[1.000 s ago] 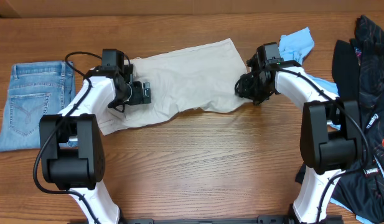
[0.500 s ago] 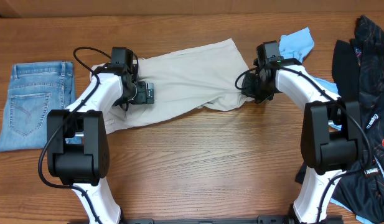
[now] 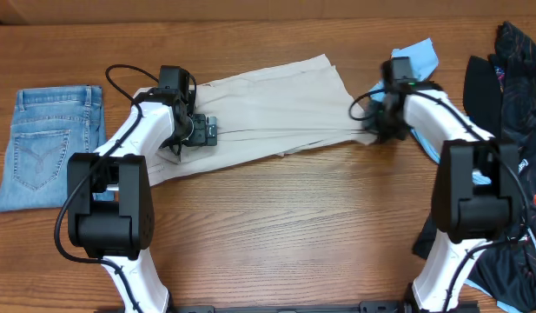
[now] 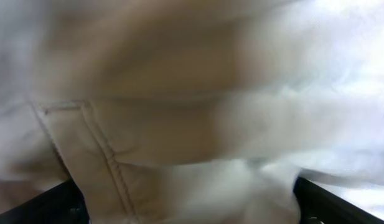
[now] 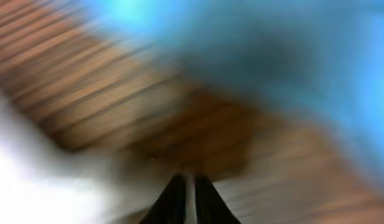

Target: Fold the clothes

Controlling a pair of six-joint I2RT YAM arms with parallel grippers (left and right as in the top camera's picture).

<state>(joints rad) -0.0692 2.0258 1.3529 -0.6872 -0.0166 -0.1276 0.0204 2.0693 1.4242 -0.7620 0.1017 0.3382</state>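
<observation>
- Right gripper [image 3: 377, 130]: jaws pinched together on the right end of the beige shorts [image 3: 268, 104]. The wrist view is blurred, but its fingertips [image 5: 173, 199] sit almost touching with pale cloth at them.
- Cloth runs in taut pleats from that pinch toward the left arm.
- Left gripper [image 3: 201, 130]: jaws spread wide, down on the shorts' left part; a stitched seam fills its wrist view between the fingers [image 4: 332, 199]. Not clamped.
- Shorts lie across the far middle of the table [image 3: 285, 226].
- Edges: light-blue shirt [image 3: 415, 56] just beside the right gripper, black garments [image 3: 511, 87] at the right edge, folded jeans [image 3: 46, 143] far left.
- Bare wood on the near side of the shorts.
</observation>
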